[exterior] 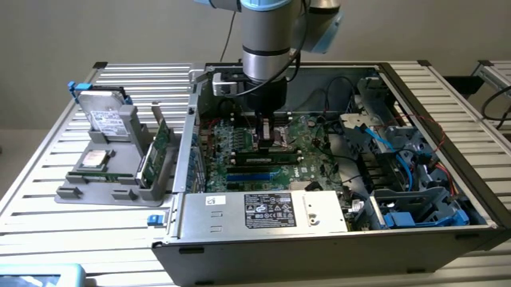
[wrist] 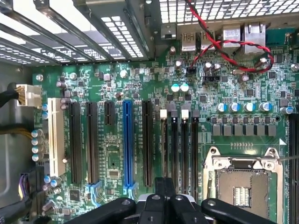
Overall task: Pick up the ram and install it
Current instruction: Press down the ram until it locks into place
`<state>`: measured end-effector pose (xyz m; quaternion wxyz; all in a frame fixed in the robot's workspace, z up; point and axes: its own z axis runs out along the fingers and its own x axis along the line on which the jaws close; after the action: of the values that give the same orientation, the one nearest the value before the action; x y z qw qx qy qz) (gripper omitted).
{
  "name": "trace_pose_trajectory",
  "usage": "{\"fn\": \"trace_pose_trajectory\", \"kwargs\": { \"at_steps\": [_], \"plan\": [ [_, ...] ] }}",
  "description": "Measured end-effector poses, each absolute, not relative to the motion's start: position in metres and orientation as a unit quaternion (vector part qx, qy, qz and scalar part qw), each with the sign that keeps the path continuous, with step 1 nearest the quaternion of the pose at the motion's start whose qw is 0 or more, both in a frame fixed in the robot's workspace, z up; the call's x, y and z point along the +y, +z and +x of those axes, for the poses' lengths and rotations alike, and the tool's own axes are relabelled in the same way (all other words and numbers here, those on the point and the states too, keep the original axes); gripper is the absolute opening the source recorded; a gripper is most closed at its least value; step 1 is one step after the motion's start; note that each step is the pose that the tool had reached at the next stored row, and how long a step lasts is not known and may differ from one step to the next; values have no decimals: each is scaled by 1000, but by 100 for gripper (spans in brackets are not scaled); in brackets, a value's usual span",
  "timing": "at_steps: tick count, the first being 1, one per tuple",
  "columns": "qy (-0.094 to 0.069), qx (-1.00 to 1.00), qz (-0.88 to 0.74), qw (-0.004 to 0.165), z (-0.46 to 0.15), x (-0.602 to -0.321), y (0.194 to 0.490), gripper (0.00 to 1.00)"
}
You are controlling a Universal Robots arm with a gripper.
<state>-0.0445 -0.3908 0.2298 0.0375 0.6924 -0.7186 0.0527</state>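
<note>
The ram is a long thin green stick with black chips. It stands on edge in a slot of the motherboard inside the open computer case. My gripper hangs straight down just above and behind the ram, shut with nothing between its fingers. I cannot tell whether it touches the ram. In the wrist view the shut gripper sits over the narrow memory slots, beside the empty processor socket.
Cables and blue drive bays fill the case toward the exterior view's right. The power supply lies along the near side. Outside the case, a grey tray holds a hard drive and a green expansion card.
</note>
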Motion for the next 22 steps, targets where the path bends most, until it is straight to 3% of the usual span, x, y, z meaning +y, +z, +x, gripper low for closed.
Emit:
{"fn": "trace_pose_trajectory", "kwargs": {
  "at_steps": [22],
  "plan": [
    [55,-719,692,35,-42,-391,233,11]
  ]
}}
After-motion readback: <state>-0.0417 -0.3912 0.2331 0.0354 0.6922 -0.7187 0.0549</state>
